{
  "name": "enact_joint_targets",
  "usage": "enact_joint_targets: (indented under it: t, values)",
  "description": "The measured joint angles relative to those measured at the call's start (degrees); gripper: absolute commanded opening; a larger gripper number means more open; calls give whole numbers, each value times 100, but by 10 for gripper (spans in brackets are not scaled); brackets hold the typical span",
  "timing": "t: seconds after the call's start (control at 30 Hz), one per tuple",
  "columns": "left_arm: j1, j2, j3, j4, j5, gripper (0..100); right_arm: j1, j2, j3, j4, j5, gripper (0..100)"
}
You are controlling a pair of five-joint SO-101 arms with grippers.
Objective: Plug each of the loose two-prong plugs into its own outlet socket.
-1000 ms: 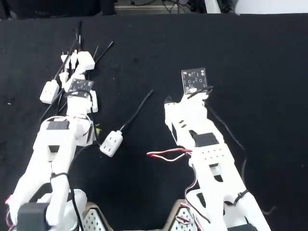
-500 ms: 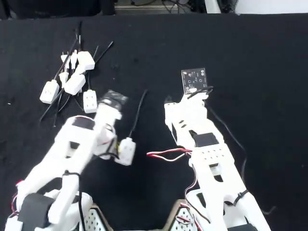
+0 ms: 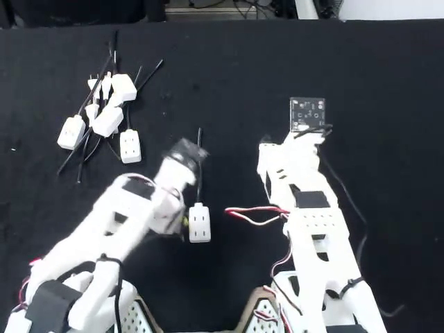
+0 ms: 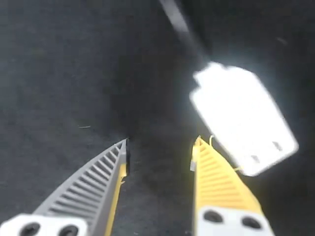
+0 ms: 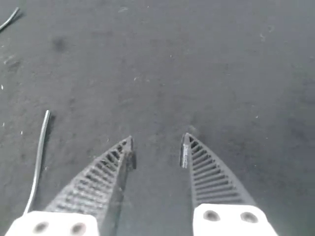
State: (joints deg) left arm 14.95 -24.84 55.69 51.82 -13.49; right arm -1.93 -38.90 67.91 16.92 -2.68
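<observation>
A white outlet socket (image 3: 199, 223) with a black cord (image 3: 199, 163) lies near the table's middle. In the left wrist view the same socket (image 4: 243, 118) rests just outside the yellow finger (image 4: 216, 187) of my left gripper (image 4: 160, 147), which is open with only black table between its fingers. In the high view the left arm (image 3: 132, 208) reaches in from the lower left, ending beside the socket. Several white plugs and sockets (image 3: 104, 111) with tangled cords sit at the back left. My right gripper (image 5: 157, 145) is open over bare table, a cord end (image 5: 39, 152) off to one side.
The right arm (image 3: 305, 201) stretches up the right half of the black table (image 3: 388, 83). One white socket (image 3: 130, 146) lies at the near edge of the back-left cluster. A red and white wire loop (image 3: 253, 214) hangs off the right arm towards the middle.
The left arm swung from the back-left cluster to the table's middle. The lone socket slid right and turned, its cord now pointing away. The right arm shifted a little to the right.
</observation>
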Motion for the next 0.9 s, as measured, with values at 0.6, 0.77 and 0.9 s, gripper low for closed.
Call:
enact_joint_targets:
  t: [0.6, 0.77, 0.9]
  values:
    - [413, 1820, -1196, -1424, 747, 218, 273, 0, 0, -343, 0, 155]
    - [422, 2057, -1301, -1618, 774, 218, 281, 0, 0, -343, 0, 155]
    - [422, 2066, -1301, -1653, 774, 218, 281, 0, 0, -343, 0, 155]
